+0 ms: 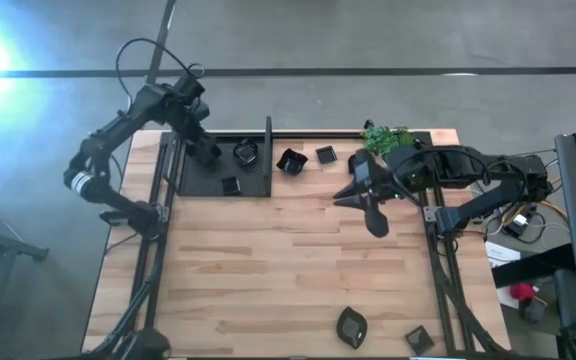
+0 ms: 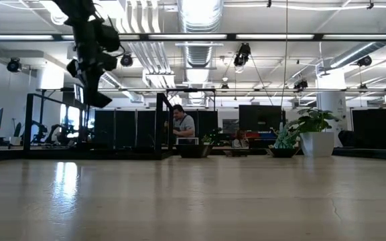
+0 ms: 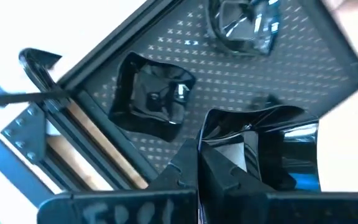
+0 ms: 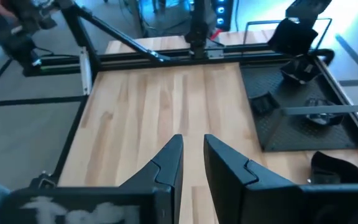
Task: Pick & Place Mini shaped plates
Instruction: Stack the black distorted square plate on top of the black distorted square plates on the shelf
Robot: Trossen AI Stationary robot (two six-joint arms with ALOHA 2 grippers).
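While pinching a mini plate over the tray, left gripper mid-placing; next, release. Right gripper beside tray, jaws parted, empty.

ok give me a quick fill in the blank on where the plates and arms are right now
1. The left gripper is shut on a mini plate above the black ____.
2. Two plates already lie on it: one near the divider and a ____ one nearer the table's middle.
3. The right gripper hangs over bare ____, its fingers holding nothing.
4. Beside the right arm stands a small green ____.

Missing words: tray; smaller; wood; plant
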